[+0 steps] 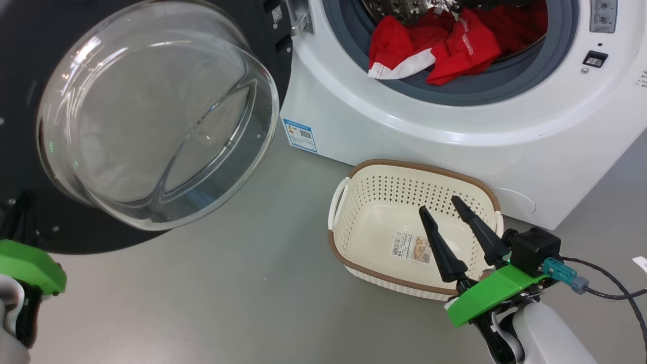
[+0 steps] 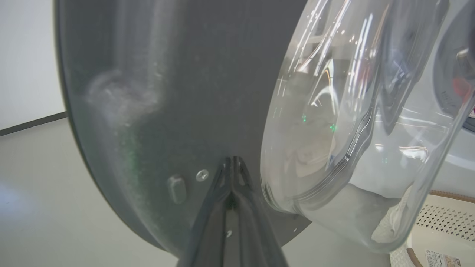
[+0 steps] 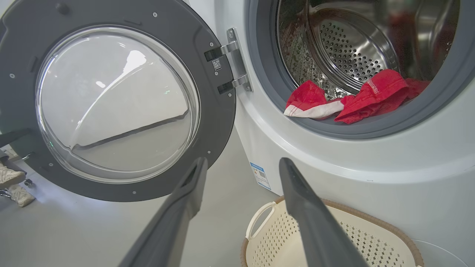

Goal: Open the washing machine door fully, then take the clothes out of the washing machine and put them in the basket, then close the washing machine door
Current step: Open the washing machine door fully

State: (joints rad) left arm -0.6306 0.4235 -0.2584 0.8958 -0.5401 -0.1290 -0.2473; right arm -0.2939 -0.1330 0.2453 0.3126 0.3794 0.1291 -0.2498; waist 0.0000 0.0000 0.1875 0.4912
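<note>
The washing machine door [image 1: 76, 237] stands swung open to the left, its glass bowl [image 1: 156, 111] bulging toward me. My left gripper [image 2: 232, 163] is shut and empty, its tips right at the door's dark inner face [image 2: 167, 92] beside the bowl's base. Red clothes [image 1: 440, 45] with white trim lie at the drum's mouth, over the grey seal of the washing machine [image 1: 455, 136]. In the right wrist view the clothes [image 3: 371, 96] lie ahead and to the right. The cream basket [image 1: 419, 169] stands on the floor before the machine. My right gripper [image 1: 438, 205] hangs open above it, holding nothing.
Grey floor spreads between the door and the basket. A door hinge [image 3: 230, 66] joins the door to the machine's left side. A person's white shoes [image 3: 11, 181] stand beyond the door's far edge. A cable [image 1: 606, 293] trails from my right wrist.
</note>
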